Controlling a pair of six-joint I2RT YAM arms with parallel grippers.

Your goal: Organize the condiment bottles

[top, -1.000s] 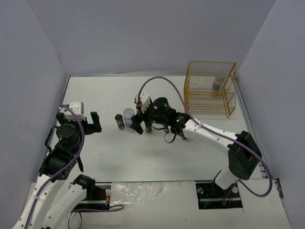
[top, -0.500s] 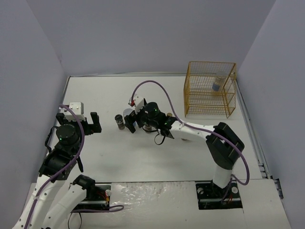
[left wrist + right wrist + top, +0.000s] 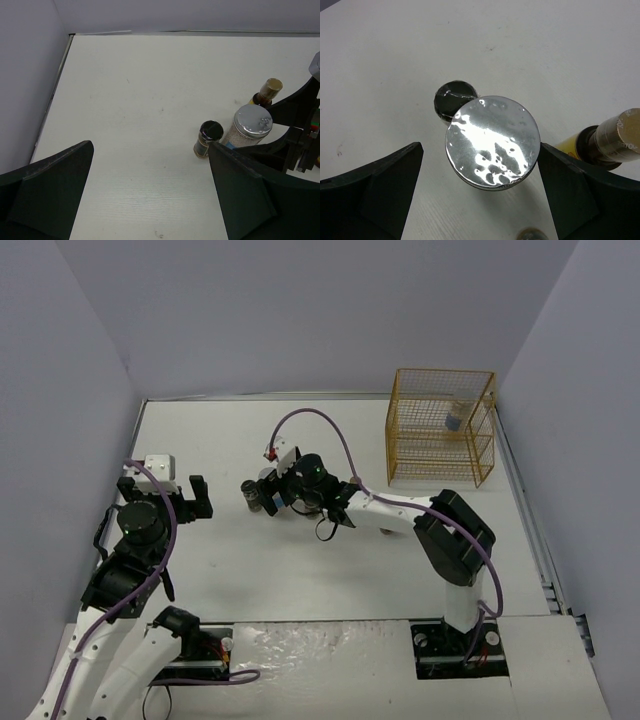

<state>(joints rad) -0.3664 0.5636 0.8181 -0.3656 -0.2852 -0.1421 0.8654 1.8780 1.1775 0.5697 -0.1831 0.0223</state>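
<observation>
A white jar with a shiny grey lid (image 3: 492, 142) stands between the open fingers of my right gripper (image 3: 480, 145). The left finger stands clear of it; the right finger is close to the lid's rim. A short black-lidded jar (image 3: 454, 100) stands just beyond it, and a slim yellow-labelled bottle (image 3: 610, 142) to its right. In the left wrist view the black-lidded jar (image 3: 207, 137), the white jar (image 3: 250, 125) and the yellow-labelled bottle (image 3: 267, 92) stand in a cluster. My left gripper (image 3: 150, 145) is open and empty over bare table, at the left side (image 3: 165, 495).
The yellow wire rack (image 3: 440, 440) stands at the back right with a white, blue-labelled jar (image 3: 453, 418) on its upper shelf. Another small lid (image 3: 532, 234) shows at the bottom edge of the right wrist view. Walls enclose the table on three sides.
My right gripper has moved left over the bottle cluster and now straddles the white jar, its fingers slightly narrower. The left arm has not moved.
</observation>
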